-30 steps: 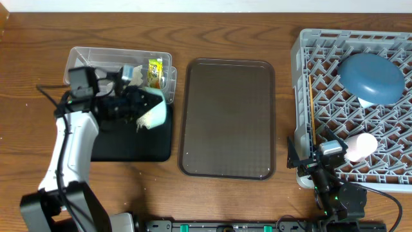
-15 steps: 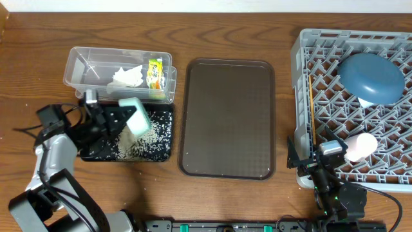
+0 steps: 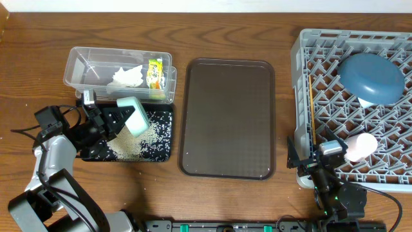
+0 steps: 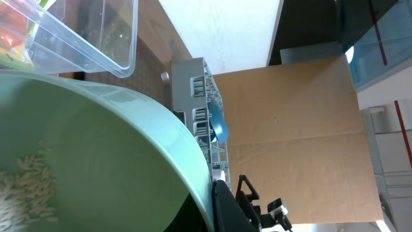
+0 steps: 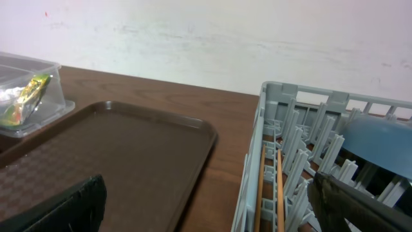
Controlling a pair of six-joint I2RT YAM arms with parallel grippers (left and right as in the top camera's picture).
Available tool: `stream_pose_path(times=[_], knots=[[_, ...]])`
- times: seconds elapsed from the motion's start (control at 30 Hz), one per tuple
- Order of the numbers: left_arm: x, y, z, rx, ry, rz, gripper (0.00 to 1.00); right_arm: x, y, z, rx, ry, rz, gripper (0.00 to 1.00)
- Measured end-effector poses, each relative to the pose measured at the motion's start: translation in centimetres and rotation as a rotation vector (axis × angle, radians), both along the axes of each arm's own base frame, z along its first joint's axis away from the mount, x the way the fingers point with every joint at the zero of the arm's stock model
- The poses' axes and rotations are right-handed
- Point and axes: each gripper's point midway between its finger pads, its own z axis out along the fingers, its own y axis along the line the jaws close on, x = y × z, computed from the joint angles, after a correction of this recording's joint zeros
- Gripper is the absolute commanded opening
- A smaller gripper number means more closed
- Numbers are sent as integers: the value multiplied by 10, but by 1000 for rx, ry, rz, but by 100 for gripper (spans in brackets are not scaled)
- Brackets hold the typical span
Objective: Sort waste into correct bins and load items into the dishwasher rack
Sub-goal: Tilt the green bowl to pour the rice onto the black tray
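**Green bowl point(image 3: 134, 116) tipped over the black tray point(image 3: 166, 156)**

Clamped hard on the rim of the green bowl, the left gripper point(image 3: 114, 120) holds it on its side above the black tray, mouth turned toward the tray floor. Whitish rice grains point(image 3: 138, 145) lie scattered over the tray below it. The left wrist view shows a small patch of grains clinging to the bowl's inner wall, so the emptying looks nearly but not fully done.

Just behind the tray stands the clear tub point(image 3: 84, 67), with a crumpled tissue point(image 3: 127, 76) and a yellow-green wrapper point(image 3: 155, 72) inside. A brown serving tray point(image 3: 226, 116) lies between the bins and the dishwasher rack point(image 3: 335, 45). The rack holds a blue dish point(image 3: 371, 77), chopsticks point(image 3: 311, 109) along its left side and a small pinkish cup point(image 3: 362, 144) near its front edge. The right gripper point(image 5: 206, 206) waits by the rack's front-left corner, jaws spread wide with nothing between them.

The bowl looks rigid, smooth and light. A pinch across the rim, one finger inside and one outside, suits it. That hold probably resists twisting poorly on a slick wall, so the carry to the rack wants a slow, steady swing. The leftover grains seem sticky and may need a further tilt or shake first.
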Motion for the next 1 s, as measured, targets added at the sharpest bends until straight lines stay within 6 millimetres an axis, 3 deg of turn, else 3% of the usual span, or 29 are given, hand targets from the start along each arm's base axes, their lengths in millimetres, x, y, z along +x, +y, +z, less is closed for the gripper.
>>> stream_pose_path(times=[0.37,0.57,0.73,1.0], knots=[[3,3,-11,78,2,16,6,0,0,0,0,0,0,99],[3,12,-44,179,185,77,6,0,0,0,0,0,0,99],[9,1,-16,144,-37,5,6,0,0,0,0,0,0,99],[5,-14,-5,105,-104,-55,6,0,0,0,0,0,0,99]])
